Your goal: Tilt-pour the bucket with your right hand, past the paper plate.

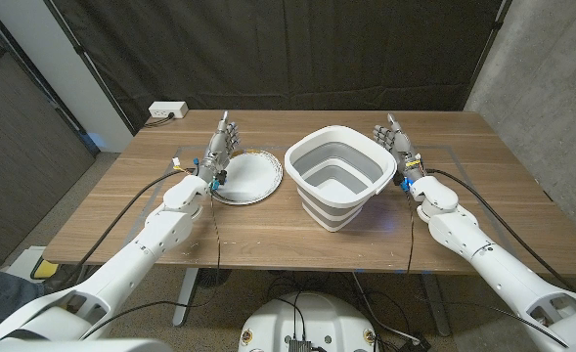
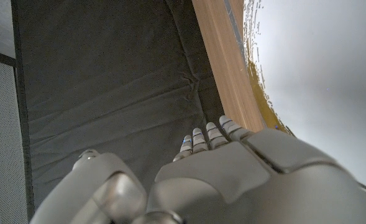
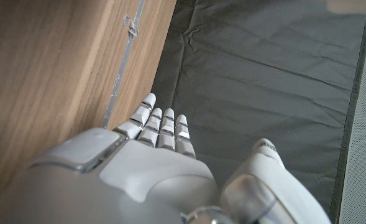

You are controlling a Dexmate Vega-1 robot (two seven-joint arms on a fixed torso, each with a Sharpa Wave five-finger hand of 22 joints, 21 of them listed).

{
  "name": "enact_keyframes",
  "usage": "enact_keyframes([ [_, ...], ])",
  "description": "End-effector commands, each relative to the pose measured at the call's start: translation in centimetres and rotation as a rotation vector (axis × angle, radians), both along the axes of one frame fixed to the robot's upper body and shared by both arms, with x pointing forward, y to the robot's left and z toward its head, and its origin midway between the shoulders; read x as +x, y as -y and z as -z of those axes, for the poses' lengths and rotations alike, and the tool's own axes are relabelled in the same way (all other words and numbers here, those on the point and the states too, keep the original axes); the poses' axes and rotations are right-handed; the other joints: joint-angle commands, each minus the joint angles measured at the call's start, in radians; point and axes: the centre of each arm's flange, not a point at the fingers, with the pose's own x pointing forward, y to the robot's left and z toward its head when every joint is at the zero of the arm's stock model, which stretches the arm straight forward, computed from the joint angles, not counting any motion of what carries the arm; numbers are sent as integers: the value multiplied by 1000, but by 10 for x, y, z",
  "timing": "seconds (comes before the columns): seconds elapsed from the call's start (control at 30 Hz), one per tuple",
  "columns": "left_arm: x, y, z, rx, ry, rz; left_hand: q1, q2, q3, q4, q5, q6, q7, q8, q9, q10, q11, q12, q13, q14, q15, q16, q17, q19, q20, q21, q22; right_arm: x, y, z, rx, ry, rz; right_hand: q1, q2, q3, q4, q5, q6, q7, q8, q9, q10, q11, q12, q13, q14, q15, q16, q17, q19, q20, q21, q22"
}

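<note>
The bucket [image 1: 333, 186] is standing upright at frame centre on the surface [image 1: 268, 230], untouched, with the paper plate [image 1: 247, 179] just left of it. The right hand [image 1: 398, 142], fingers spread and holding nothing, is waiting just right of the rim, apparently staged for the grasp; the left hand [image 1: 219, 149] is likewise idling spread at the plate's upper-left edge.

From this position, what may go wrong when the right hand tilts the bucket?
1. The bucket stands close beside the paper plate, so tilting it that way might knock the plate.
2. The right hand is open beside the rim; a grip on the ribbed, collapsible-looking wall may slip or fold it.
3. The left hand waits by the plate, in the pour's possible path.
</note>
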Motion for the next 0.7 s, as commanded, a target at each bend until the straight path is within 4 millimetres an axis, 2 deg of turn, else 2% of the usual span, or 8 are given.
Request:
enact_keyframes([
  [0.03, -3, 0, -7, 13, -19, 5, 9, 3, -5, 4, 7, 12, 5, 8, 5, 12, 0, 9, 3, 9, 0, 6, 3, 11, -35, 8, 5, -7, -5, 5, -10, 7, 13, 11, -1, 7, -5, 3, 12, -2, 7, 3, 10, 0, 6, 3, 8, 2, 5, 5, 10, -21, 3, 2],
  [0.47, -13, -1, -14, 35, 7, 16, 23, 17, -3, -1, 12, 30, 3, 12, 5, 26, -4, 11, 3, 7, -1, 1, 3, -2, -34, -1, 5, -25, 11, 2, -29, 54, 66, 17, -1, 7, -9, 3, 24, -10, 10, 3, 19, -2, 9, 3, 20, -5, 6, 4, 17, -21, -4, 2],
  [0.7, -19, -1, -18, 88, 4, 4, 41, 35, 4, -7, 16, 57, 2, 18, 5, 46, 3, 15, 3, 24, -3, 3, 2, 1, -31, -3, 5, -44, 25, -4, -43, 109, 94, 25, 1, 8, -14, 3, 37, -14, 13, 3, 37, -7, 15, 3, 31, -16, 7, 4, 33, -26, -7, 2],
])
